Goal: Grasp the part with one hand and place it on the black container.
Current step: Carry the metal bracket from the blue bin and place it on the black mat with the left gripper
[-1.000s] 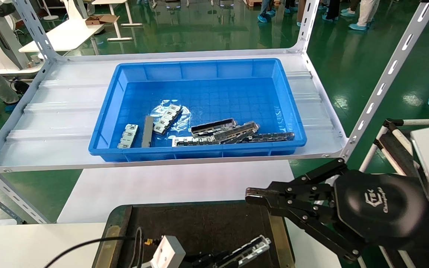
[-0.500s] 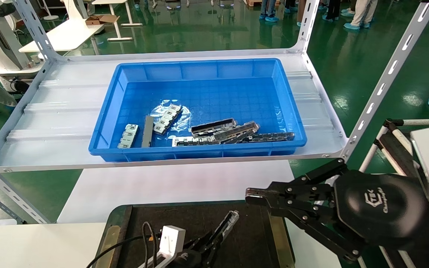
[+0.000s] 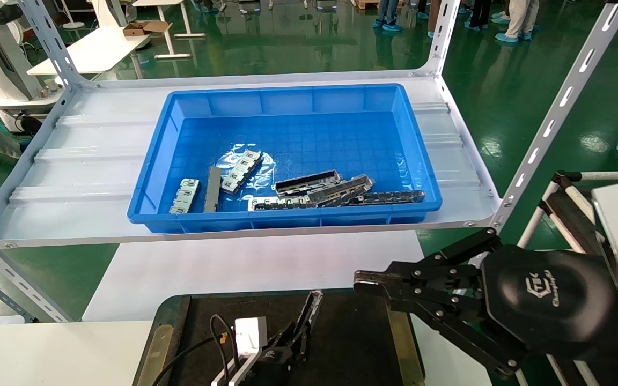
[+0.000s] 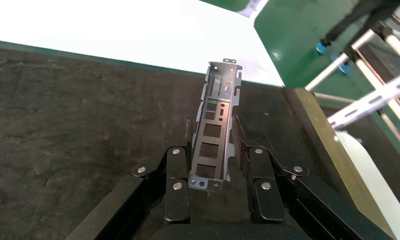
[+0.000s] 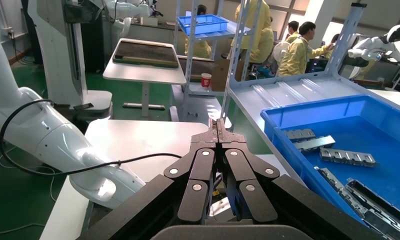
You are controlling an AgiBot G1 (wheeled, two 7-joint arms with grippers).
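Left black linkage gripper [image 4: 215, 160] has its fingers [image 4: 177, 165] clamped on the long silvery-grey metal strip with rectangular cutouts [image 4: 217, 131], over the matte brown-black tray with brass side strips [image 3: 341, 348]. Strip swung from near-flat to steeply tilted since a second ago; release looks close. Right black gripper [image 3: 365, 281] parked beside the tray, fingers closed, empty.

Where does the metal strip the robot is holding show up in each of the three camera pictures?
Head view: the part, bottom centre, held by the left gripper.
Left wrist view: centre, between the fingers.
Right wrist view: cannot tell.
Shared landmark: the black container beneath it.
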